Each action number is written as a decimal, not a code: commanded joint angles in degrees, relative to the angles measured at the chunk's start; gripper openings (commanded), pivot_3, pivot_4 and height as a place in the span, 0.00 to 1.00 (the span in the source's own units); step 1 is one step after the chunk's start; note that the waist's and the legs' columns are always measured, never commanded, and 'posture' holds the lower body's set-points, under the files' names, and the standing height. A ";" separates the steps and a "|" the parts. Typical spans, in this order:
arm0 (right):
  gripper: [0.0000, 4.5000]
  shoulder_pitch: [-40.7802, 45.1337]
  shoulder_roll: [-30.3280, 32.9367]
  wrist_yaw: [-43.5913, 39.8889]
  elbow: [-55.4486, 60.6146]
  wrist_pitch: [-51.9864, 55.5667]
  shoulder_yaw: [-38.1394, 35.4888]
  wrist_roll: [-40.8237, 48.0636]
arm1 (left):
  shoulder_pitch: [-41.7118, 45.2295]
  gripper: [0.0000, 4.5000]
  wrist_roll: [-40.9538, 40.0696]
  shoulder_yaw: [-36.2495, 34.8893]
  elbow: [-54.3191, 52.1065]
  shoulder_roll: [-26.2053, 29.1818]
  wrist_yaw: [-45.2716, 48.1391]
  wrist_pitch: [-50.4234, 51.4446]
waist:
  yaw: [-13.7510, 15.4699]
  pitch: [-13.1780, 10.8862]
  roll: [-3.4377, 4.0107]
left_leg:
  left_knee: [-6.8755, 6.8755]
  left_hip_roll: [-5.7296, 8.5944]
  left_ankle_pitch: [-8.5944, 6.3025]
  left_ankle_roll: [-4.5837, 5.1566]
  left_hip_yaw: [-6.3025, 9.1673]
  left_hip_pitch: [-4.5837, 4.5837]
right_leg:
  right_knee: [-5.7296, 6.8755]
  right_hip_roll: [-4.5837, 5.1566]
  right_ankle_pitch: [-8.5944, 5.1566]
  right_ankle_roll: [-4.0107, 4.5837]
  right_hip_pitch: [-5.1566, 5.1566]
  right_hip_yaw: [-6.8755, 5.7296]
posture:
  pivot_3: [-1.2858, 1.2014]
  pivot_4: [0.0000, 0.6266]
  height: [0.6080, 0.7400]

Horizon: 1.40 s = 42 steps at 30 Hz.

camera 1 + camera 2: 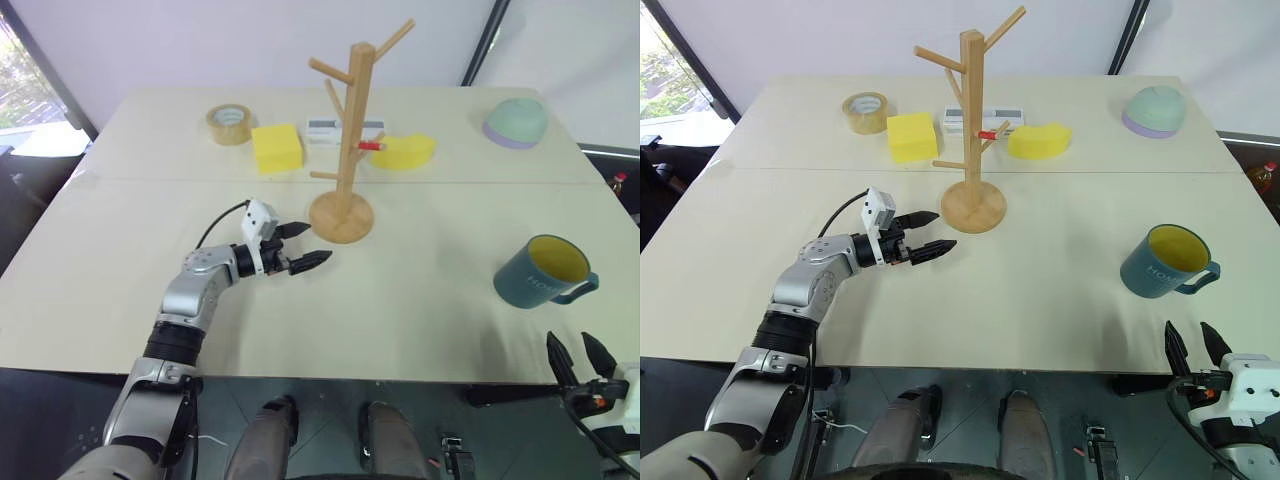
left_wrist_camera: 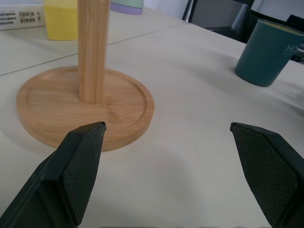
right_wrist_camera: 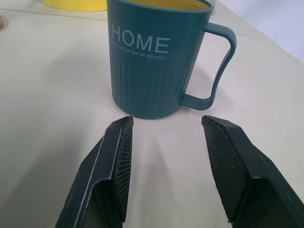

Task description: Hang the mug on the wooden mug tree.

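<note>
Standing upright near the table's (image 1: 120,330) right front corner, the mug (image 1: 541,271) is dusty teal-blue with fine vertical ribs, a yellow inside, pale "HOME" lettering on its side and a loop handle turned toward the right edge. The right gripper (image 3: 164,166) sits just short of it at the front edge, jaws spread and empty, not touching it. The wooden mug tree (image 1: 348,140) rises mid-table on its round disc base, pegs bare. The left gripper (image 1: 301,246) hovers just beside that base, jaws released, holding nothing.
</note>
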<state>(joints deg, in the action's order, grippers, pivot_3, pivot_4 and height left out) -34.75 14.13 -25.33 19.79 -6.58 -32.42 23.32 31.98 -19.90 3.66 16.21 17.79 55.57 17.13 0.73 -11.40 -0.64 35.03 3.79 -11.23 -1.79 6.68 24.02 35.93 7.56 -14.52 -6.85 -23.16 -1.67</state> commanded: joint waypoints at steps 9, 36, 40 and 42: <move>0.52 -0.03 1.21 0.74 -0.48 0.00 -2.75 1.82 | -0.49 1.00 -0.26 1.10 -4.78 0.62 1.30 1.05 | 0.00 0.01 0.01 | 0.04 0.01 0.00 0.00 0.00 -0.01 | 0.06 0.00 0.00 0.00 0.00 0.00 | 0.52 0.24 1.00; 0.52 15.00 6.80 9.58 -5.44 9.25 -1.20 -3.71 | -4.23 1.00 -1.80 15.13 -26.83 0.97 5.44 6.48 | 0.00 0.37 0.63 | 0.11 0.07 0.03 0.05 -0.08 0.00 | 0.09 0.02 0.06 0.14 0.03 0.02 | 0.52 0.24 1.00; 0.52 16.43 7.44 9.64 -6.76 9.89 -1.37 -4.07 | -4.54 1.00 -2.13 14.83 -27.51 1.49 4.73 6.79 | -0.01 0.37 0.63 | 0.13 0.21 0.03 0.05 -0.07 0.00 | 0.12 0.03 0.06 0.13 0.03 0.03 | 0.52 0.24 1.00; 0.52 16.59 7.56 9.87 -6.78 10.19 -1.35 -4.23 | -4.67 1.00 -2.13 14.84 -27.71 1.63 4.48 6.79 | -0.01 0.37 0.63 | 0.13 0.21 0.03 0.05 -0.08 -0.01 | 0.15 0.03 0.06 0.12 0.03 0.02 | 0.52 0.24 1.00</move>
<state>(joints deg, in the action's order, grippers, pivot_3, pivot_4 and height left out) -18.12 21.12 -15.87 12.14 3.68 -32.76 19.20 27.33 -21.57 19.41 -9.21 19.39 60.50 24.31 0.72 -11.03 -0.01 35.16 4.00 -11.19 -1.74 6.61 24.01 36.09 7.59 -14.46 -6.73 -23.13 -1.64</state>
